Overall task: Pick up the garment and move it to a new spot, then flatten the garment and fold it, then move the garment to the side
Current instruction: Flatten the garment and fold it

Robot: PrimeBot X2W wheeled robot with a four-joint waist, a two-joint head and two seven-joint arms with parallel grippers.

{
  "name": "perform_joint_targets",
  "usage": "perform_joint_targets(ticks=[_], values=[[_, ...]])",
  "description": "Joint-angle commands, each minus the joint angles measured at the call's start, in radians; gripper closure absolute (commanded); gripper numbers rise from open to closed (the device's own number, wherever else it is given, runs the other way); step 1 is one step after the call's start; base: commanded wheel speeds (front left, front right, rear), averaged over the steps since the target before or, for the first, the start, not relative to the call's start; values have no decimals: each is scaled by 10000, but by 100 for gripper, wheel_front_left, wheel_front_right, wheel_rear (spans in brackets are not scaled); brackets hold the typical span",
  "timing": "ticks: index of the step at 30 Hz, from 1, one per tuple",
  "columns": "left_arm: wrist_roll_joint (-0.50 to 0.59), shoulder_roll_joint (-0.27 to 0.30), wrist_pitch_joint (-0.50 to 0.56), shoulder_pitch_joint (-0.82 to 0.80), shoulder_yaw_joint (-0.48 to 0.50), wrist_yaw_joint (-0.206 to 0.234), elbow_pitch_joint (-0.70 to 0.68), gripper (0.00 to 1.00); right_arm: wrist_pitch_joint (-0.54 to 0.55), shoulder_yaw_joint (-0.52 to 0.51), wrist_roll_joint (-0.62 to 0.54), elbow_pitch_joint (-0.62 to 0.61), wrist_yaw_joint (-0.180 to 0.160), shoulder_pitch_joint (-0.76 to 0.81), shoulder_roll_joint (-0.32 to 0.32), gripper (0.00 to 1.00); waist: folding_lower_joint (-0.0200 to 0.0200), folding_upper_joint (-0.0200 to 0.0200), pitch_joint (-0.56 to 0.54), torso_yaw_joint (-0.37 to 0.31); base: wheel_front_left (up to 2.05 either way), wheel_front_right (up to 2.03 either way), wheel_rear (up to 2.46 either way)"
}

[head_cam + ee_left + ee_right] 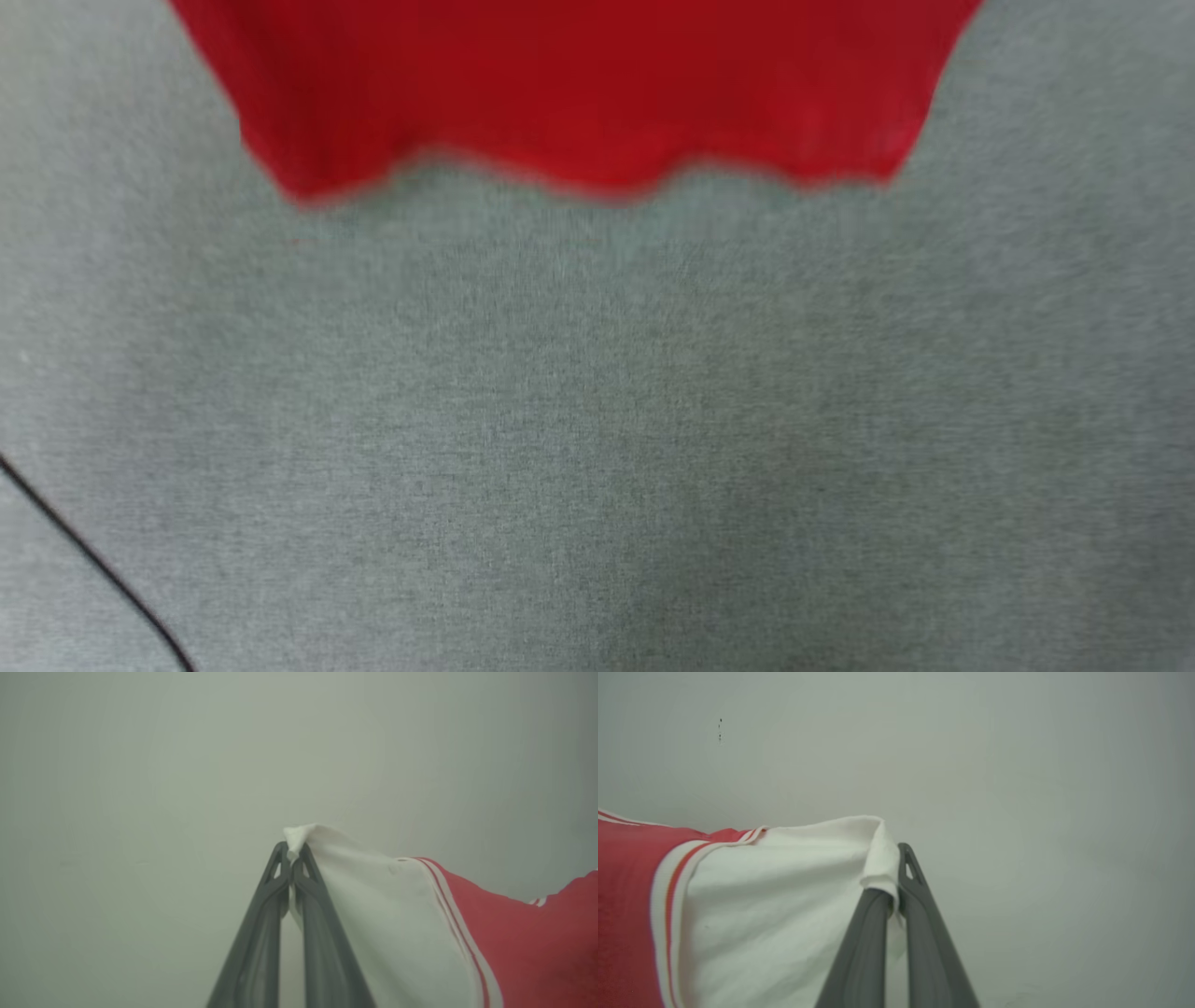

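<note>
1. Holding the garment (579,93) up by both sleeves: my left tool (293,851) is pressed together on a bunched tip of white sleeve (373,905), and my right tool (893,877) pinches the edge of the other sleeve (784,882).
2. From the head view, its blurred red hem hangs over the grey counter (597,420).
3. I judge it light, limp and somewhat slippery. Such small pinches could slip, so the striped seams look like safer holds.
4. A thin dark line (93,560), cable or seam I cannot tell, crosses the counter's lower-left corner, well apart from the cloth.
</note>
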Motion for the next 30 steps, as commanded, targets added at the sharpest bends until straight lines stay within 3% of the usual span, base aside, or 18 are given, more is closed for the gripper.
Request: perform_joint_targets(ticks=[1,8,15,21,30], values=[[167,-155,-270,-854,-171,-92,597,100,-316,42,-236,481,-6,-716,108,100,-2,0,955,164,0,0,0],[940,-670,-1513,-3541,-936,-407,3230,100,-1798,-316,-1277,2792,-7,-2879,906,100,-2,0,1825,100,0,0,0],[1226,-1058,-2568,-4380,-1602,-700,5336,100,-2857,-263,-2013,4537,-7,-3551,1319,100,-2,0,2189,31,0,0,0],[1009,-1413,-3199,-3438,-2221,-847,6149,100,-3400,179,-1997,5443,-7,-2741,1384,100,-2,0,2242,44,0,0,0],[780,-1940,-3730,-665,-2684,-884,6050,100,-3884,696,-1653,5984,-7,-719,1279,100,-2,0,1605,191,0,0,0]])
